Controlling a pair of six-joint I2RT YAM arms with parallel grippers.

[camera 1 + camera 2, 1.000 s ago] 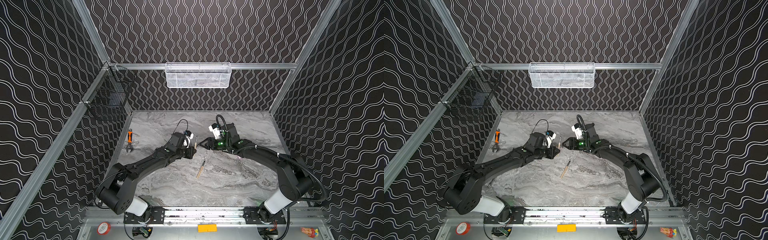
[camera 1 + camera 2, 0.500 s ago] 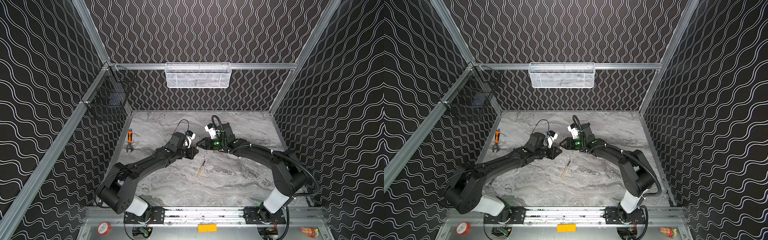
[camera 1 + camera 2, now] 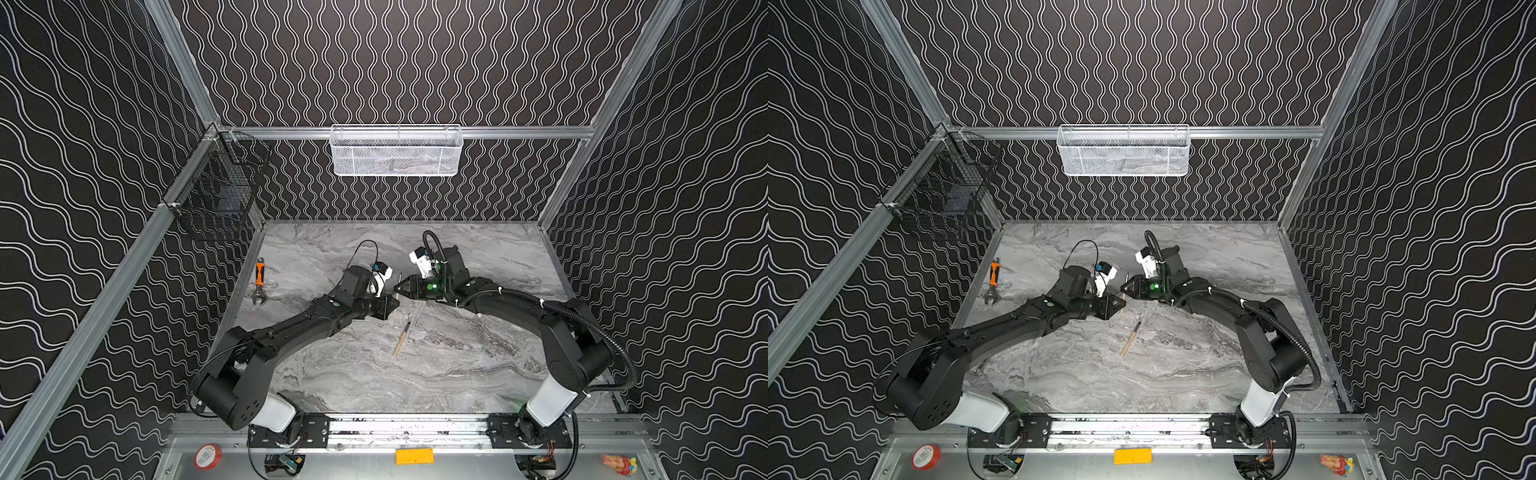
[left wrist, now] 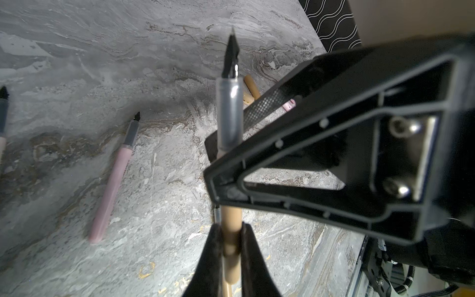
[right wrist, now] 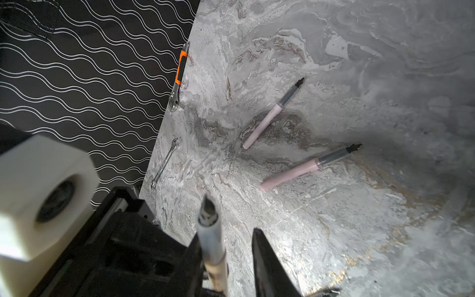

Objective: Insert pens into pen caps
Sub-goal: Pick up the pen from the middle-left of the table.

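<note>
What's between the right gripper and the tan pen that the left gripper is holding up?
Nothing visible. The tan pen, clamped in the left gripper, stands between the right gripper's open jaws. It is close to one jaw, with an empty gap to the other.

A robot lab test cell. Wavy-patterned black walls (image 3: 395,62) and aluminium framing (image 3: 519,132) enclose a marble-look table (image 3: 457,374) carrying two robot arms (image 3: 299,328).
</note>
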